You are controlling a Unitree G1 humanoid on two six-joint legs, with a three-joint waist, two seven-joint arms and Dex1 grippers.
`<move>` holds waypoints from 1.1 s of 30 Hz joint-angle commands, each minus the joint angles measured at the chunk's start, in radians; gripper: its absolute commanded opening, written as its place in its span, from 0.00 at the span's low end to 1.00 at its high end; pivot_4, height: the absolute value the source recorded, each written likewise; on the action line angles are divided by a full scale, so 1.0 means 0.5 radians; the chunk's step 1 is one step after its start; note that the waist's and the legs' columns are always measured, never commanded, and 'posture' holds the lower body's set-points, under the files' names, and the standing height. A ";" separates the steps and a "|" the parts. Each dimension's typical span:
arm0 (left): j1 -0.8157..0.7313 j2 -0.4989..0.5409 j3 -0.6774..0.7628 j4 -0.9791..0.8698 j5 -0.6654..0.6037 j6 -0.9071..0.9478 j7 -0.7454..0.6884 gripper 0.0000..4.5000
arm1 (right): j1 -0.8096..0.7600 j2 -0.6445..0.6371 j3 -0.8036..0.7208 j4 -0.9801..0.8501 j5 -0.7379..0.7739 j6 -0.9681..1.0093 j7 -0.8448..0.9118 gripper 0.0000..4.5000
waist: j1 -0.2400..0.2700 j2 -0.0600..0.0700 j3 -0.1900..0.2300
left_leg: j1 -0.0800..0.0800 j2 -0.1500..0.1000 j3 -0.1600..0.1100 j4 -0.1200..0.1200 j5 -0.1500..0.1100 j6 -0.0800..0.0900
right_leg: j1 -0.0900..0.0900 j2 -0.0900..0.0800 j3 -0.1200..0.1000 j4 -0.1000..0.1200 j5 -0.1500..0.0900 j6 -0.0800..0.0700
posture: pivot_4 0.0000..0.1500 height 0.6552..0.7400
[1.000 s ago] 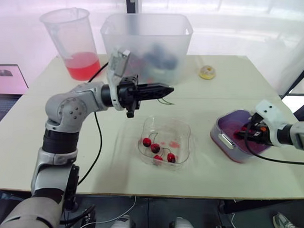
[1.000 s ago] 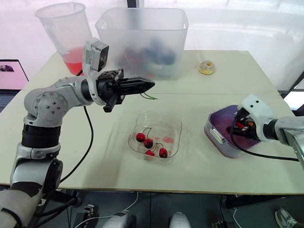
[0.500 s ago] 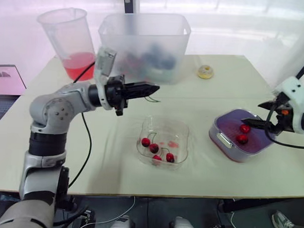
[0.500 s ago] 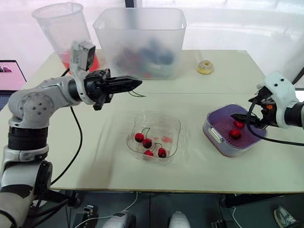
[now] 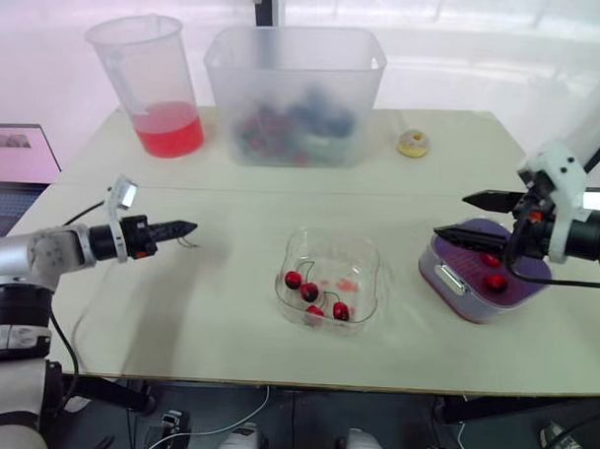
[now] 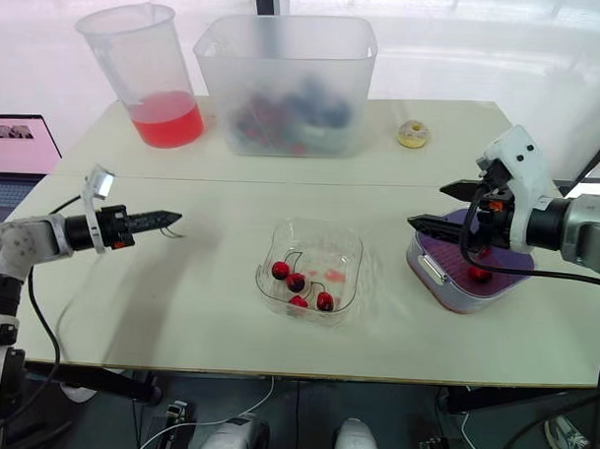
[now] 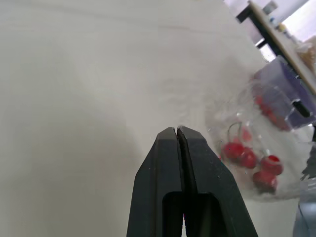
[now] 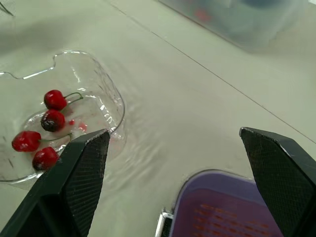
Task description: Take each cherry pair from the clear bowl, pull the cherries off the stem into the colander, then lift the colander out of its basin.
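My left gripper (image 5: 189, 226), well left of the clear bowl (image 5: 350, 254), is pressed shut on a thin stem (image 5: 187, 242). My right gripper (image 5: 450, 215) gapes wide, empty, right of the bowl above the purple colander (image 5: 472, 305). Cherries (image 5: 309, 292) lie in the bowl.

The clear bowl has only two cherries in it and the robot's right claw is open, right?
Not quite. The clear bowl holds four cherries, not two; the right wrist view shows all four. The rest is right: the right gripper is open.
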State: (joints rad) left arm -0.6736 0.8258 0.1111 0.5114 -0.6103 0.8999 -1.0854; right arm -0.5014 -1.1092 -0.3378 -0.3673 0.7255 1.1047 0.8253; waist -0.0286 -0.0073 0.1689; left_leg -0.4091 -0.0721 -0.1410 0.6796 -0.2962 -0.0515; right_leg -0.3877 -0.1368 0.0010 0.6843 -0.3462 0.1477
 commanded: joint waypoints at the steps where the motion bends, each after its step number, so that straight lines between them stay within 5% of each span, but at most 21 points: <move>1: 0.033 0.013 -0.079 0.095 0.184 -0.144 0.009 0.00 | -0.056 -0.003 -0.056 -0.057 0.025 0.000 -0.065 0.99 | -0.013 0.000 0.000 | 0.000 0.000 0.000 0.000 0.000 0.000 | -0.001 0.000 0.000 0.001 0.000 0.000 | 1.00 1.00; 7: -0.021 0.013 -0.058 0.195 0.195 -0.056 -0.101 0.00 | -0.030 -0.028 -0.070 -0.077 0.055 0.017 -0.091 0.99 | -0.030 0.000 0.000 | 0.000 0.000 0.000 -0.001 0.000 0.000 | -0.001 0.000 0.000 0.001 0.000 0.000 | 1.00 1.00; 11: -0.082 0.044 -0.027 0.263 0.200 0.001 -0.136 0.30 | -0.030 -0.029 -0.059 -0.079 0.060 0.013 -0.108 1.00 | -0.032 0.000 0.000 | 0.000 0.000 0.000 -0.001 0.000 0.000 | -0.001 0.001 0.000 0.002 0.000 0.000 | 1.00 1.00; 17: -0.158 0.116 0.036 0.247 0.234 -0.136 -0.167 0.98 | -0.028 -0.087 0.017 -0.047 0.013 -0.014 -0.093 1.00 | -0.033 0.000 0.000 | 0.000 0.000 0.001 -0.001 0.000 0.000 | -0.002 0.001 0.000 0.003 0.000 0.000 | 1.00 1.00; 22: -0.160 0.123 0.137 -0.028 0.182 -0.281 -0.204 0.98 | -0.121 -0.118 0.126 -0.010 0.000 -0.042 -0.042 1.00 | -0.031 0.000 0.000 | 0.000 0.000 0.000 0.000 0.000 0.000 | -0.001 0.000 0.000 0.003 0.000 0.000 | 1.00 1.00; 28: -0.095 -0.017 0.364 -0.785 -0.270 -0.176 -0.310 0.98 | -0.223 -0.185 0.365 -0.013 -0.120 -0.192 0.096 1.00 | -0.033 0.000 0.000 | -0.001 0.001 0.001 0.000 0.000 0.000 | -0.002 -0.001 0.001 0.001 0.000 0.000 | 1.00 1.00; 33: 0.165 0.038 0.112 -1.234 0.017 -0.742 -0.504 0.98 | -0.262 -0.179 0.491 -0.128 -0.250 -0.504 0.240 1.00 | -0.041 0.004 -0.002 | 0.000 0.003 0.003 -0.003 0.000 0.000 | -0.003 0.000 0.002 0.001 0.000 0.000 | 1.00 1.00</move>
State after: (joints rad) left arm -0.6102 0.8199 0.1841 -0.0491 -0.6406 0.6185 -1.2931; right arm -0.6117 -1.1850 -0.0905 -0.3869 0.6333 0.9274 0.9224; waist -0.0490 -0.0055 0.1680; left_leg -0.4089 -0.0706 -0.1393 0.6779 -0.2962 -0.0515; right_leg -0.3894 -0.1361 0.0021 0.6845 -0.3462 0.1477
